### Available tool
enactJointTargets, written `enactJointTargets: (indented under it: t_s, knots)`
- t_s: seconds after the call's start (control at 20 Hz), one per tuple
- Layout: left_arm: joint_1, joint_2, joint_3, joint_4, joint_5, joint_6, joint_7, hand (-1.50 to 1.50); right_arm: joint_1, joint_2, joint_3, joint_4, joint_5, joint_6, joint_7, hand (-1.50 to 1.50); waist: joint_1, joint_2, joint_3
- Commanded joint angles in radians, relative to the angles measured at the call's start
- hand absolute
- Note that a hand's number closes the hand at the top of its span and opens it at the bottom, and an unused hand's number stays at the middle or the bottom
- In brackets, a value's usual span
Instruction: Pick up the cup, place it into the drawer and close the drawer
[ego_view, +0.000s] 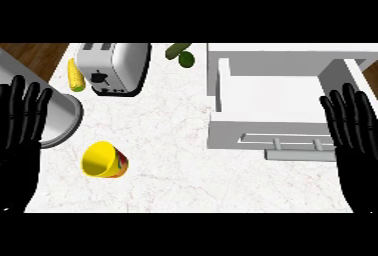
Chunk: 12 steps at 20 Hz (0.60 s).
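Yellow cup (103, 160) stands upright near open drawer (269, 97); both hands' fingers straight, holding nothing.

**Bright, even light from above**

The white marble counter (192, 170) is evenly and brightly lit, with no dim corner across its top. Shadows are faint and short: a soft grey one lies just under the yellow cup (103, 160), and a thin dark edge runs beneath the toaster (114, 67). The white drawer (277, 102) is close to washed out, its walls told apart only by pale grey shading, darker along the front face by the handle. The toaster's metal side carries a smooth bright sheen. The black left hand (22, 117) and right hand (353, 120) show almost no surface shading. Straight edges stay straight right out to the borders.
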Motion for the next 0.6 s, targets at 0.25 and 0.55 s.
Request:
enactJointTargets:
  t_s: [0.25,0.55]
  knots:
    - [0.08,-0.107,-0.06,-0.022,-0.208,0.162,-0.022,-1.5,-0.042,0.004,-0.008,0.002,0.003,-0.005,0.037,-1.5,-0.023,-0.001,-0.024]
    - [0.103,-0.122,-0.093,-0.014,-0.024,0.234,0.044,-1.5,-0.02,0.019,-0.012,0.097,-0.09,0.059,0.006,-1.5,-0.024,-0.001,-0.024]
